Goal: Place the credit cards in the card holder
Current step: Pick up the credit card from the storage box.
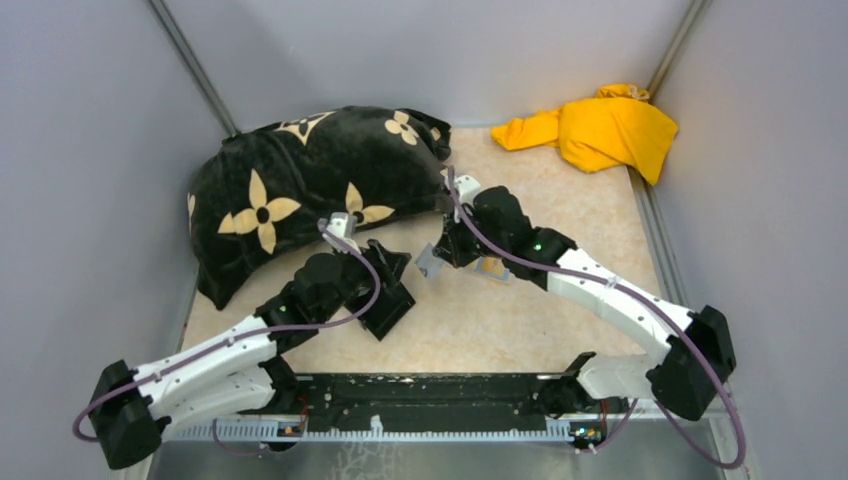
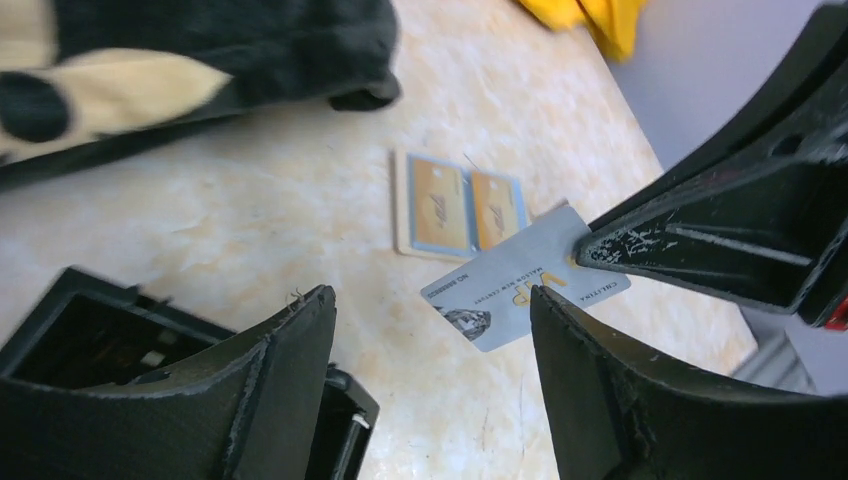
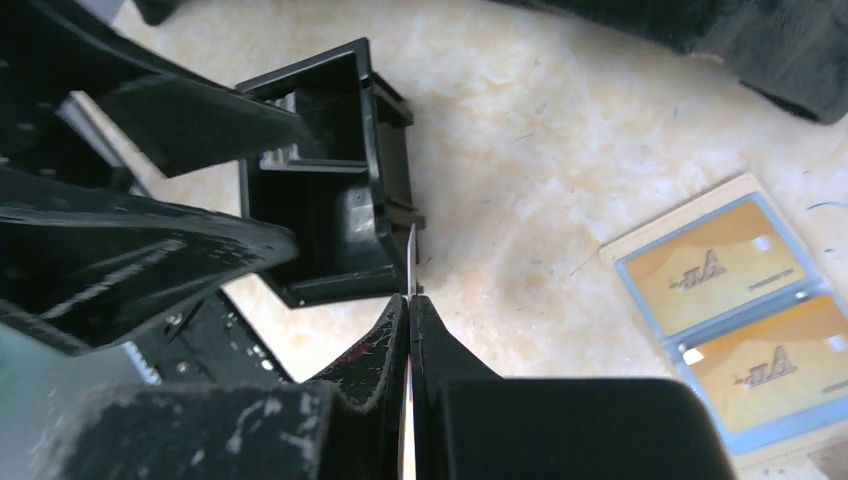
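- Credit card [image 2: 520, 288], the light blue one: where is it?
- Starting from the near edge: the left gripper [image 2: 430, 300] reaches in from the near left, jaws spread wide and holding nothing. A black box [image 3: 345, 225] stands on the table [image 1: 480, 320] just beside its outer finger. Just beyond those spread fingers hangs the blue card. The right gripper [image 3: 411, 305] pinches it at one short end, fingers pressed flat together on it.
- Which way does the card run?
- Its long axis points out from the right gripper's fingertips toward the left gripper and the box. From the right wrist it appears edge-on, as a thin line. I cannot tell whether its free end touches the table.
- And the card holder?
- The card holder [image 2: 400, 200] is the black box; a flat tray lies on the table just beyond the card, under the right arm, on the side away from the box. Two gold cards [image 2: 438, 205] show side by side in its blue-edged pockets. The left arm is the nearer one to the box. I judge the blue card must go to the left gripper, then toward the box, with a short edge leading.
- Anything farther off?
- A black cushion [image 1: 300, 190] with cream flowers at far left, and a crumpled yellow cloth [image 1: 600, 130] in the far right corner.
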`<act>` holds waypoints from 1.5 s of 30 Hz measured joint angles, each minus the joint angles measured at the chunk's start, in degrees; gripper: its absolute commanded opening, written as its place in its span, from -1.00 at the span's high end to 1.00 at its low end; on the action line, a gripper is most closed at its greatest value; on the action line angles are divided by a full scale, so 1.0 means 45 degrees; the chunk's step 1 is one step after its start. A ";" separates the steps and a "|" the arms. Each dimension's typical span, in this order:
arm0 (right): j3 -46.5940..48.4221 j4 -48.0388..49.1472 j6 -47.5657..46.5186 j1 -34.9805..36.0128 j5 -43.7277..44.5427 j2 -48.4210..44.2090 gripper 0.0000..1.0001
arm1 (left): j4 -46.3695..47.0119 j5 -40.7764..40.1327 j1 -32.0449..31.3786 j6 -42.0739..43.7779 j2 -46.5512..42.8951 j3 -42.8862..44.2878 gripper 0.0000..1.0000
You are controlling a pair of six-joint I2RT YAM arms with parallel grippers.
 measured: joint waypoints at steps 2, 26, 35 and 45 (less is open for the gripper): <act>-0.0627 0.0165 0.0131 -0.0248 -0.0699 -0.0651 1.00 | 0.0578 0.1137 0.0034 0.0563 0.0758 0.0049 -0.50; -0.2127 0.1608 0.1030 -0.2035 -0.4925 -0.1341 1.00 | 0.3730 1.1628 0.3002 0.1574 0.4435 0.0831 0.03; -0.2273 0.1894 0.1214 -0.2351 -0.5450 -0.1078 1.00 | 0.3774 1.3027 0.3361 0.1632 0.4857 0.0996 0.98; -0.2346 0.1948 0.1209 -0.2657 -0.5503 -0.0709 0.59 | 0.4114 1.3760 0.3570 0.1496 0.5557 0.1166 1.00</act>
